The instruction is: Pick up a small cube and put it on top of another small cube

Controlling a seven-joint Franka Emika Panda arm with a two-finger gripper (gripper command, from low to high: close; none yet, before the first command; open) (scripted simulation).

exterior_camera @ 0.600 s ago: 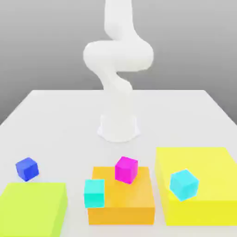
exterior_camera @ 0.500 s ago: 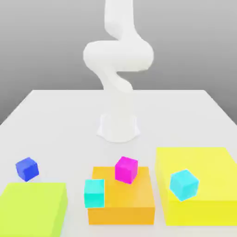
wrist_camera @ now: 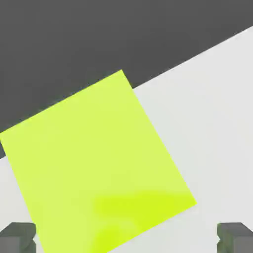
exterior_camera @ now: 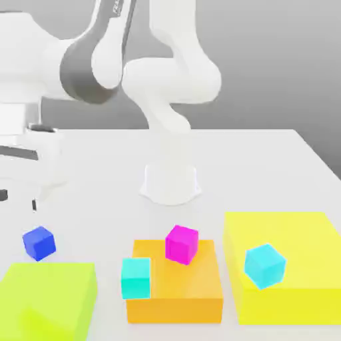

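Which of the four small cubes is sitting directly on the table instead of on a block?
The dark blue cube, at the exterior view's left. The magenta cube and turquoise cube sit on the orange block; the sky-blue cube sits on the yellow block.

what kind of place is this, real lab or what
Most likely a simulated tabletop, not a real lab: a plain white table against a blank grey backdrop, flat untextured coloured blocks such as the orange block, and a smooth white robot arm.

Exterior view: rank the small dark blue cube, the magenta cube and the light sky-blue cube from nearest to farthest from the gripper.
1. Small dark blue cube, on the table just below the gripper, left.
2. Magenta cube, at the orange block, centre.
3. Light sky-blue cube, at the yellow block, right.
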